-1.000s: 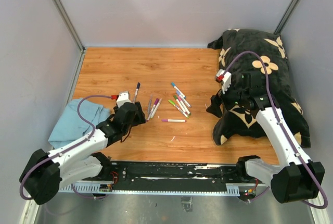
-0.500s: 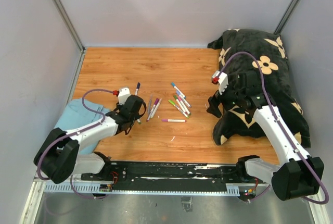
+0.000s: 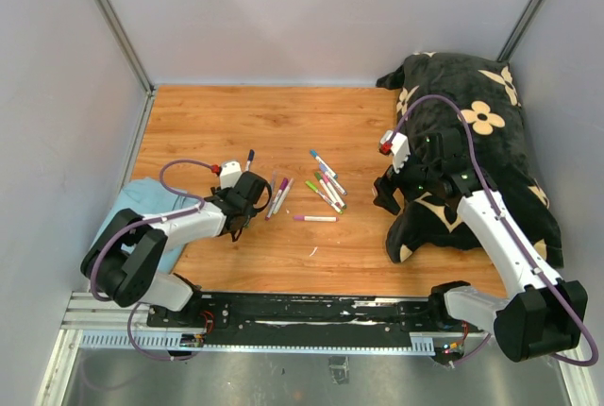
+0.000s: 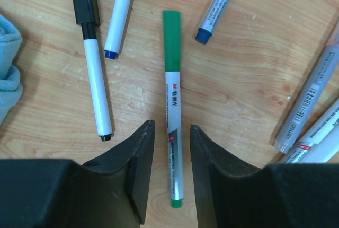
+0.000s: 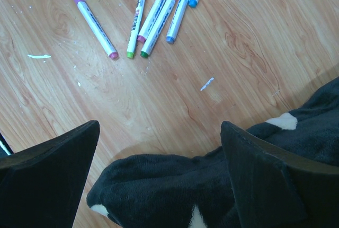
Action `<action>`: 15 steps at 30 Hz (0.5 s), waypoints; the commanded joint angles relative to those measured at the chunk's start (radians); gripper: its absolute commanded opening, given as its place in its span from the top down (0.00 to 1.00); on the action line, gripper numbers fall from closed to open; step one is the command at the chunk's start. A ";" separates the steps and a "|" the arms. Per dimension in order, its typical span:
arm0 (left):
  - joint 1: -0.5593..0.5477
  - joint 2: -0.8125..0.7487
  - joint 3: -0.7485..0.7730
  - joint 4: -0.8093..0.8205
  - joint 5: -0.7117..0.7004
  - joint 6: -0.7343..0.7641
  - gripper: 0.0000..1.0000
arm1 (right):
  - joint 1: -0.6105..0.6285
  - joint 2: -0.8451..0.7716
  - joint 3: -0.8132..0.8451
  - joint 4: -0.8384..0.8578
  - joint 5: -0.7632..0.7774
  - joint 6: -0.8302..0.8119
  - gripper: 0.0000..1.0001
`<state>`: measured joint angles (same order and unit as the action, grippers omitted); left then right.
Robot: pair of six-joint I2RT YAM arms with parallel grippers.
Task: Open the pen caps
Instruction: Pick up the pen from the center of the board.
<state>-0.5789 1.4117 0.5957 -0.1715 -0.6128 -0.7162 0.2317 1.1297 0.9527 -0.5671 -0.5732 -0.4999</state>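
Top view: left gripper (image 3: 247, 200) is low over the wood table (image 3: 283, 123) at the left end of the pen scatter, with a blue cloth (image 3: 142, 222) beside its arm. Right gripper (image 3: 385, 194) is at the table's right side, on the near edge of the black flowered cushion (image 3: 491, 170), well apart from the pens. Pens lie mid-table in two loose groups, plus a lone one with a purple cap (image 3: 298, 218) nearer the arm bases. Caps are too small here to judge whether they're seated. Left wrist: fingers (image 4: 140, 175) straddle the barrel of the green pen (image 4: 174, 132) and are only partly parted. A thin strip of wood shows on each side of the barrel, so there's no clamp: closing, not yet gripping. Its green cap (image 4: 171, 18) is on, at the far end ahead of the fingertips. Left of it lies a white pen with its black cap (image 4: 85, 4) seated. Two more barrels with blue ends (image 4: 203, 36) run out of the top of frame, and grey barrels (image 4: 312, 95) sit at the right edge. Right wrist: jaws are spread wide and hold nothing, hanging over the cushion's edge with bare wood ahead. The purple-capped pen lies far left, cap on. Beside it is a fan of pens (image 5: 159, 16) in lime, green, pink and blue, with some top ends cut off by the frame.
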 commanded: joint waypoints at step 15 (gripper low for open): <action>0.007 0.015 -0.039 -0.028 0.000 -0.052 0.76 | 0.016 0.003 0.017 -0.011 -0.101 0.017 0.02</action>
<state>-0.5789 1.4315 0.5934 -0.1661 -0.6075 -0.7467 0.2317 1.1297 0.9527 -0.5667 -0.5934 -0.5014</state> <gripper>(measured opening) 0.262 0.984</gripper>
